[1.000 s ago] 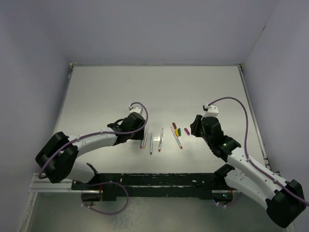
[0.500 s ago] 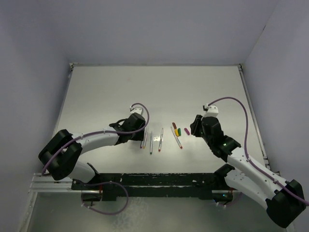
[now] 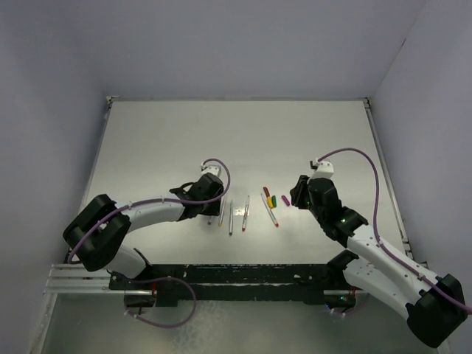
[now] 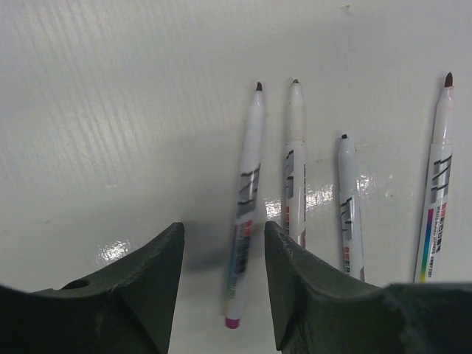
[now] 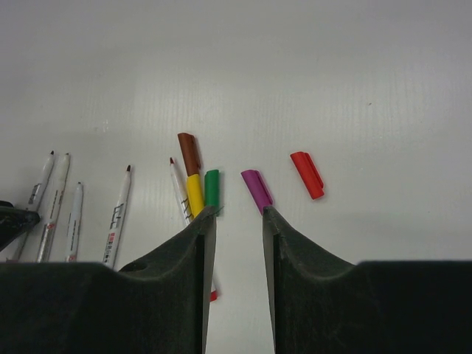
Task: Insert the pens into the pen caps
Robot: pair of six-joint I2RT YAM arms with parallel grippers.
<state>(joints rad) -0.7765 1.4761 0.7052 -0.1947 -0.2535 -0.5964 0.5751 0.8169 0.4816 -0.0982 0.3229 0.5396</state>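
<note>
Left wrist view: claw parted around the end pen in the row
The left claw [image 4: 221, 230] was released, one finger on each side of the lower end of the magenta-ended pen [image 4: 247, 184], and neither finger visibly touched it. Three more pens [image 4: 293, 169] lay just beside it in a row on the white table [image 4: 110, 88], tips pointing away. The right claw [image 5: 238, 212] was also parted and held nothing. The magenta cap [image 5: 257, 190] lay just ahead of its gap, with the red cap [image 5: 307, 175] further right. The green cap [image 5: 212, 186], yellow cap [image 5: 195, 196] and brown cap [image 5: 189, 152] were bunched to the left, just beside a fifth pen [image 5: 177, 184]
</note>
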